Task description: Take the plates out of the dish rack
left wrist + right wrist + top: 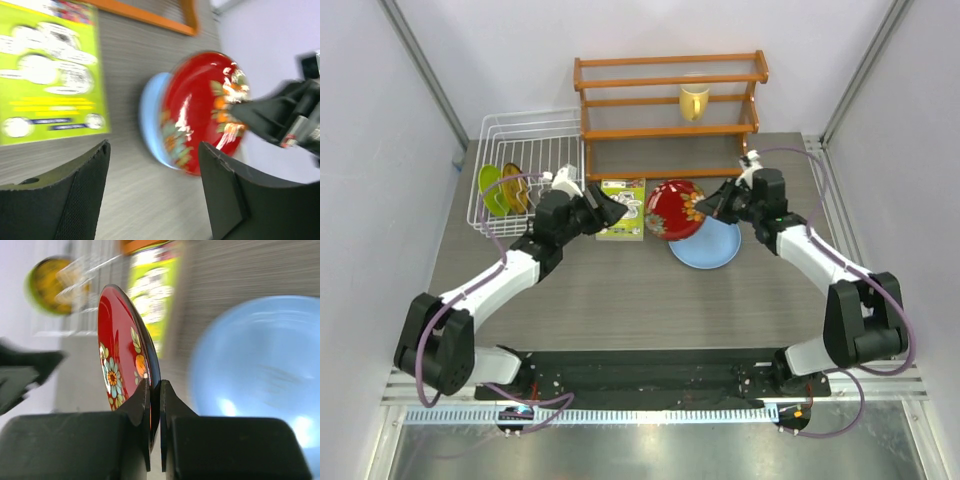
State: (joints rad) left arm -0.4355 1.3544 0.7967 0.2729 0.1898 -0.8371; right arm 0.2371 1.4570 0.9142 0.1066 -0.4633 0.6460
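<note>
HALFWAY THERE: Two of the four plates are out of the dish rack [535,140], w/ two to go. The light blue plate [708,250] lies flat on the counter [620,300], right of ctr and well apart from the rack. The dark red plate [672,208] is out too but not yet set down. It is held tilted in the air above the blue one's far-left part. The lime green plate [488,188] and the yellow-orange plate [513,188] stand upright side by side btwn the tines in the rack's near-left part, w/ neither hand on them. Judged from this, approx. half the job is done, and placing the dark red plate looks like the step in hand.

The right hand [154,390] is clamped on the dark red plate's rim, one fingertip on each face, and carries it alone. The left hand [155,150] stands open, fingers well apart, nothing btwn them. It faces the dark red plate from the opposite side, near but not touching, over a green printed leaflet [622,208] that lies on the counter. At the back, an orange wooden shelf [670,130] holds a yellow mug [694,100], which is no part of the job.
</note>
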